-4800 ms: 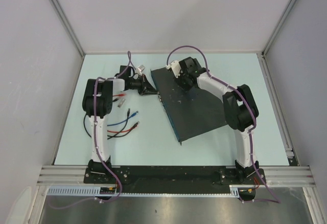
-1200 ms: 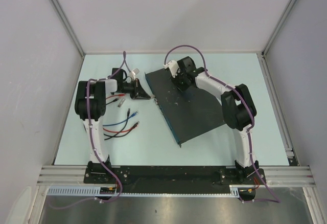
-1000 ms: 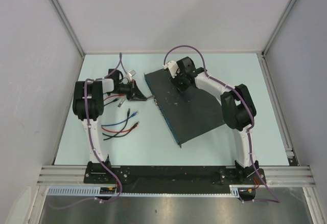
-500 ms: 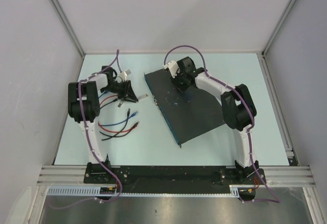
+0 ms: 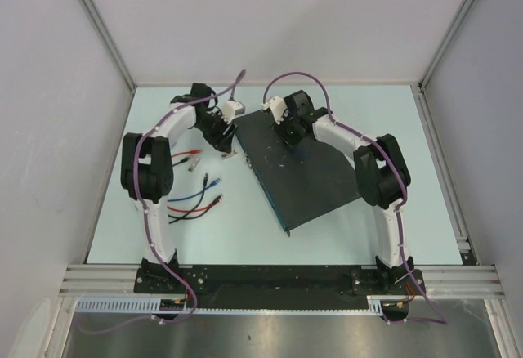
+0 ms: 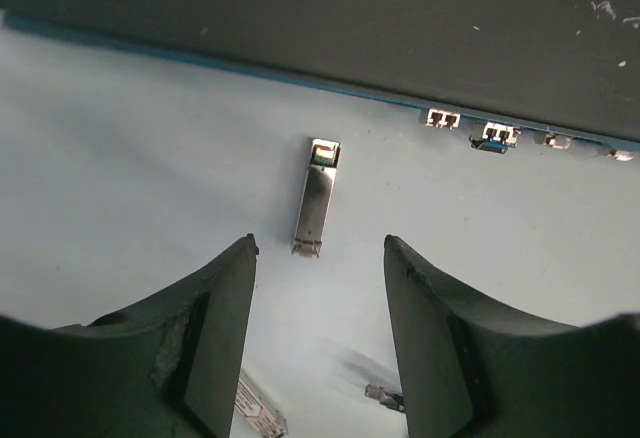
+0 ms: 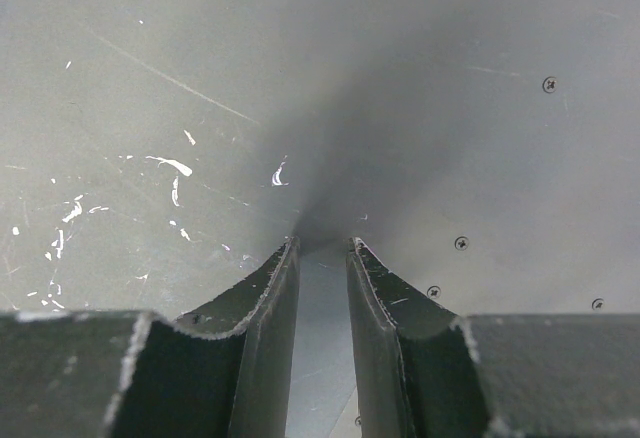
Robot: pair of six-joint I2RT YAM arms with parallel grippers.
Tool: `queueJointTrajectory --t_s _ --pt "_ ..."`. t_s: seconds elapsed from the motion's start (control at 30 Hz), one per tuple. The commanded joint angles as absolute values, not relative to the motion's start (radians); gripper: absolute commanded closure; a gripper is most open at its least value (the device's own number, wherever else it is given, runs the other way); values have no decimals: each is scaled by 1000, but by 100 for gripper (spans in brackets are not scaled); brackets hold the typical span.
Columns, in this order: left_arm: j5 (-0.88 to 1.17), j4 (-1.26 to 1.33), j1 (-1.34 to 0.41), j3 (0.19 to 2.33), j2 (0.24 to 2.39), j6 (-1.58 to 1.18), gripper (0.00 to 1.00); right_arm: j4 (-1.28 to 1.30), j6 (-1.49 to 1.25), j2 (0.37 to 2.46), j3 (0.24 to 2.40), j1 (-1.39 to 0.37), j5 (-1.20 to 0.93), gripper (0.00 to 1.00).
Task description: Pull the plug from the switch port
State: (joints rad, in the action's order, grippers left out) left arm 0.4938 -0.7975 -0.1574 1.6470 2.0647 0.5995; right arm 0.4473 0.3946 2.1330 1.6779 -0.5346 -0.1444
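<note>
Farthest out to the left of the left pincer (image 6: 320, 244), the top view shows loose red and blue cables (image 5: 192, 204) on the pale table (image 6: 120, 158). Nothing there is being handled. The left pincer hangs over the table with its two fingers wide apart and nothing held between them. Just ahead of its fingertips, and roughly centred in the gap, the plug (image 6: 314, 196) lies flat on the table: a small silver module with its bright end pointing away from the pincer toward the switch (image 6: 350, 18). It sits near the switch's bluish edge but clearly apart from it, in no socket. A second module (image 6: 262, 420) lies under the left finger, close to the wrist.

Beyond the plug, and to the pincer's right along that edge, a few sockets (image 6: 497, 134) show (one has something blue in it; what it is cannot be told).

Further right, the right pincer (image 7: 322, 248) stands on the switch's scuffed top. Its fingers are drawn almost together with only a narrow slit between them, and they grip nothing. It appears to be steadying the box.

As I judge it, the pull itself is done, since the plug is out and released. Apparently, picking up and moving the loose plug remains.
</note>
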Motion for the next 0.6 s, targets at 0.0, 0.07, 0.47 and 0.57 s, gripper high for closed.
queueJointTrajectory --t_s 0.0,0.07,0.47,0.57 --pt "390 -851 -192 1703 2117 776 42 545 406 2224 1626 -529 -118 69" --pt "388 -868 -199 1729 2146 785 41 542 405 2221 1621 -526 -117 69" --pt "380 -855 -210 1628 2120 741 92 537 396 2230 1621 -522 -129 69" --pt "422 -818 -195 1574 2002 685 98 537 393 2235 1623 -522 -132 69"
